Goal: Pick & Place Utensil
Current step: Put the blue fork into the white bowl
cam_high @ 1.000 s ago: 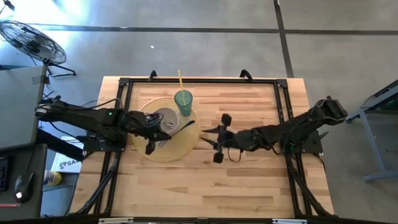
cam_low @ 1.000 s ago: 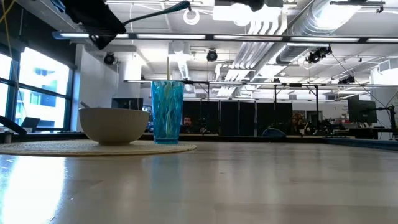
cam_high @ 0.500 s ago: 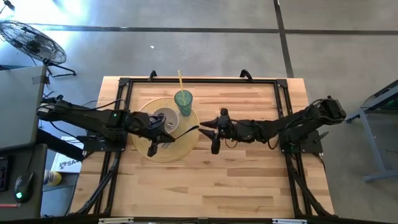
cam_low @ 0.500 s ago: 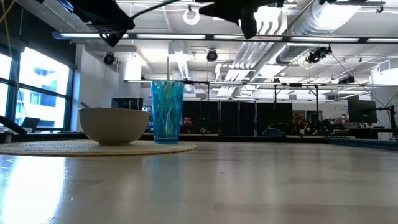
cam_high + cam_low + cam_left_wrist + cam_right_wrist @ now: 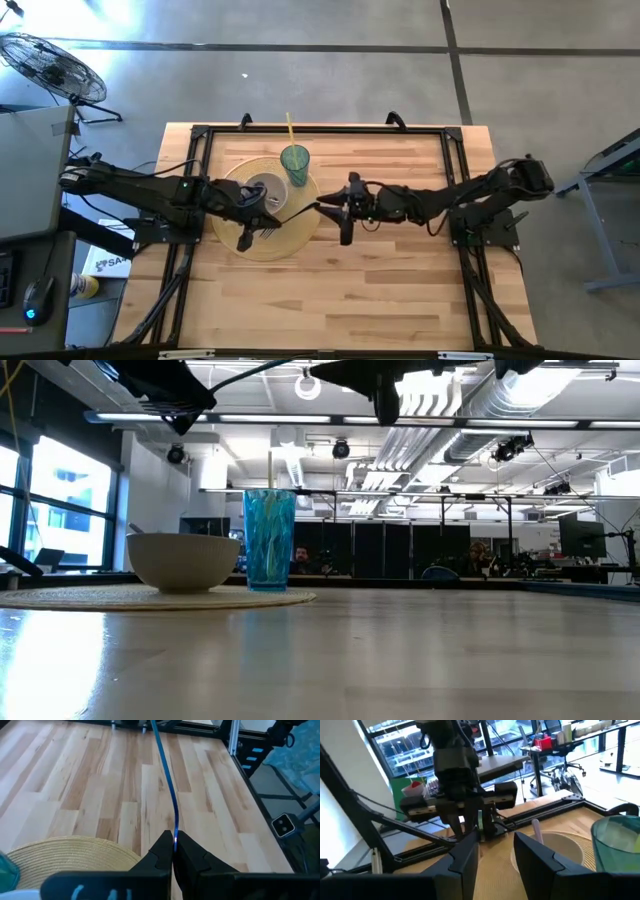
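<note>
1. The bench (image 5: pixel 400 290) is pale butcher-block planks inside a black frame.
2. A round woven straw mat (image 5: pixel 262 240) sits toward the bench's left edge.
3. A smooth white bowl (image 5: pixel 182 560) rests on the mat.
4. Beside it stands a ribbed teal tumbler (image 5: pixel 269 540) with a yellow straw.
5. The left gripper (image 5: pixel 174 851) is pinched tight on a thin, dark fork (image 5: pixel 292 213), held up over the mat.
6. The right gripper (image 5: pixel 496 851) has narrowly parted jaws right at the fork's handle tip, though it's hard to tell whether they're touching it.

Bowl (image 5: pixel 263 189) and cup (image 5: pixel 295 160) on mat (image 5: pixel 262 243), cup behind bowl, mat left on table (image 5: pixel 400 290)
</note>
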